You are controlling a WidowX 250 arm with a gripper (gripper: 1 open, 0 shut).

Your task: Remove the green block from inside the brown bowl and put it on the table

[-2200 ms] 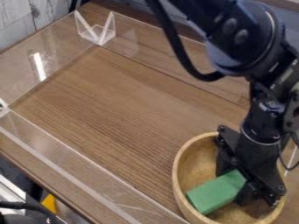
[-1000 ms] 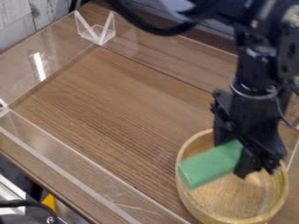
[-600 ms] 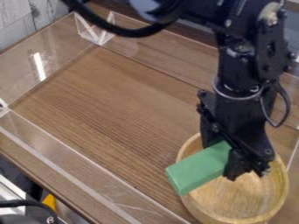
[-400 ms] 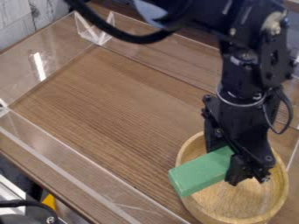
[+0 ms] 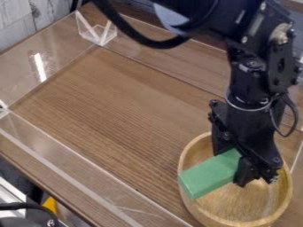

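Observation:
The green block (image 5: 208, 176) hangs tilted, its left end low over the left rim of the brown bowl (image 5: 190, 200), its right end pinched between black fingers. My gripper (image 5: 246, 165) is shut on that right end, pointing straight down over the bowl's middle. The bowl sits at the front right corner of the table (image 5: 119, 106). The arm's body hides the far part of the bowl.
Low clear acrylic walls (image 5: 48, 146) border the tabletop on the left and front. A small clear acrylic stand (image 5: 96, 29) sits at the back left. Wood-grain surface stretches left of the bowl.
The block, earlier lying in the bowl, is lifted in my grip. Over the last second it swung left past the rim, then drifted back right and slightly lower.

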